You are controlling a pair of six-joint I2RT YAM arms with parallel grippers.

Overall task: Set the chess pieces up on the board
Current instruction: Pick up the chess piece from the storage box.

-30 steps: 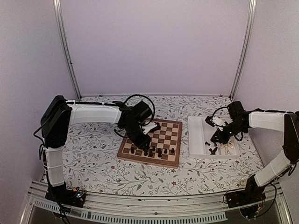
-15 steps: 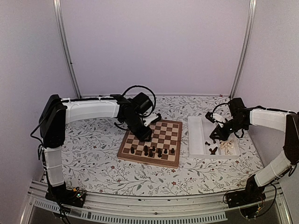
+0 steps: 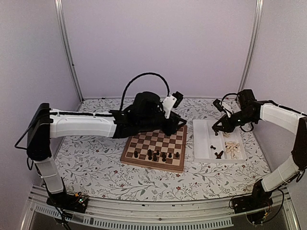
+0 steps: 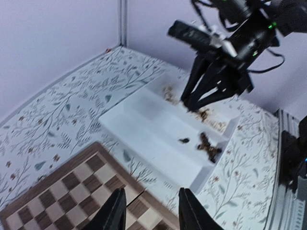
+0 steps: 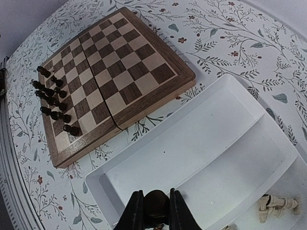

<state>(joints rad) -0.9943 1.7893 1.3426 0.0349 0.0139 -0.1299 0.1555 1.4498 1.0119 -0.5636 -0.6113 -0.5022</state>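
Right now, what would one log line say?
left gripper: open, empty, over board edge | right gripper: shut on dark piece above tray | board: dark pieces along near side only

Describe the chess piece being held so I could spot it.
Right of the board sits a white tray. Over it, the right hand pinches one dark piece. It alone is held; other pieces sit on the board or in the tray.
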